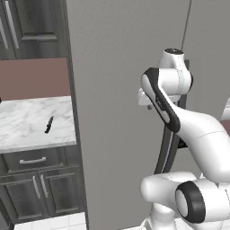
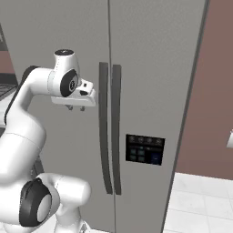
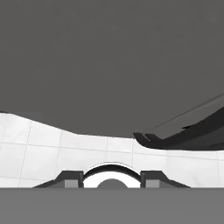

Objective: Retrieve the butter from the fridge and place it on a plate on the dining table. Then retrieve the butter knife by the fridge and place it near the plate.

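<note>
Right base view: the gripper (image 2: 75, 108), fingers pointing down and parted with nothing between them, hangs just left of the fridge's (image 2: 150, 68) two vertical handles (image 2: 110, 127), whose long axes run floor to ceiling. Both doors are closed, so the butter is presumably hidden inside; the butter knife (image 1: 49, 125) lies on the marble counter (image 1: 27, 121) left of the fridge.

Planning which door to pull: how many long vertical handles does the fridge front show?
2. Both run side by side at the middle seam of the fridge: the left handle on the left door, the right handle on the right door, above-left of the dispenser panel.
</note>
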Motion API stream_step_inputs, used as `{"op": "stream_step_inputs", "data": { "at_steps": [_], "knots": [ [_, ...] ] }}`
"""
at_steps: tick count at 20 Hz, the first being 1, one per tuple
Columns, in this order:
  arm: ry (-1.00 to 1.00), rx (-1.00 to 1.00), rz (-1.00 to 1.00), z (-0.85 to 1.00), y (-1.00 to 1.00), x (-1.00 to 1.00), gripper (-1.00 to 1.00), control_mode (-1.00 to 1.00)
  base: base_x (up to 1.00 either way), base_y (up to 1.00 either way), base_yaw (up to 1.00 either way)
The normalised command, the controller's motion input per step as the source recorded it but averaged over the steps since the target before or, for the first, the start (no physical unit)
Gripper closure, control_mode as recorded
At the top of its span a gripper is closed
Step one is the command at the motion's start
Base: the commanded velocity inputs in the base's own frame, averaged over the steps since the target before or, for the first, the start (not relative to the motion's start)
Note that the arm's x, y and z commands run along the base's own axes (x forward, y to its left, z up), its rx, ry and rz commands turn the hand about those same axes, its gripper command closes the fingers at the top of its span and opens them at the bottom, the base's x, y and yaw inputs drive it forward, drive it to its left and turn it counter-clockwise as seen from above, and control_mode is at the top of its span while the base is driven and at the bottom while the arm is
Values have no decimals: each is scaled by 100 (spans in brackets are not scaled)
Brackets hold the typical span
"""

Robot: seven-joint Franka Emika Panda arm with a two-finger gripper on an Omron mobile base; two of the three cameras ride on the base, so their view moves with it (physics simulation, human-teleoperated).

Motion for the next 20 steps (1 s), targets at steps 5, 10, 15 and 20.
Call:
{"op": "stream_step_inputs", "data": {
  "at_steps": [5,10,15,20],
  "knots": [
    [1,0,-2,-4,0,0,-100,-100,0,0,0],
    [5,0,-1,-8,-7,-1,-100,100,-12,-12,-1],
    [0,0,0,0,0,0,-100,100,-48,-37,-6],
    [0,0,0,0,0,0,-100,100,-32,-21,-6]
  ]
}}
